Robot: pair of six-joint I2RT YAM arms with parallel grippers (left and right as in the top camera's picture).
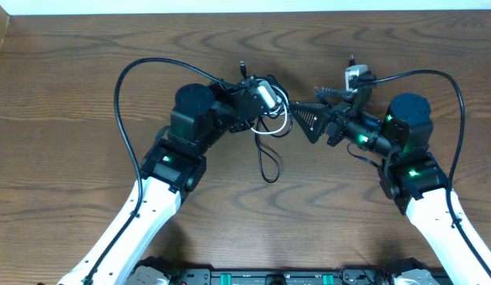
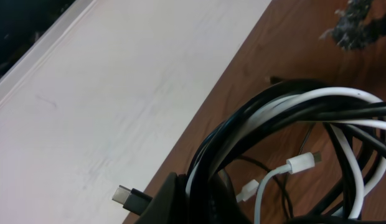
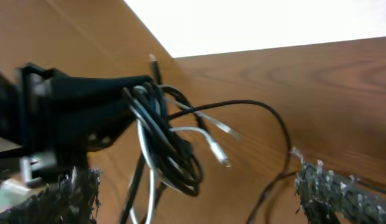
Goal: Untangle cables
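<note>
Left gripper (image 1: pixel 275 109) clamped on cables (image 2: pixel 305 102). Right gripper (image 1: pixel 304 119) spread wide, empty. Risk: tugging wrong strand tightens knot; white plug (image 2: pixel 303 163) snags loop.

I looked down on a brown wooden table (image 1: pixel 63 95) with wavy grain, which filled nearly the whole overhead view. A pale white strip (image 1: pixel 230 5) ran along its far edge. At the near edge, around the middle, I saw a dark rail (image 1: pixel 277 277) with small green pieces. On the left wrist camera the pale surface was scuffed, with a dark band (image 2: pixel 18 25) beyond it.
</note>
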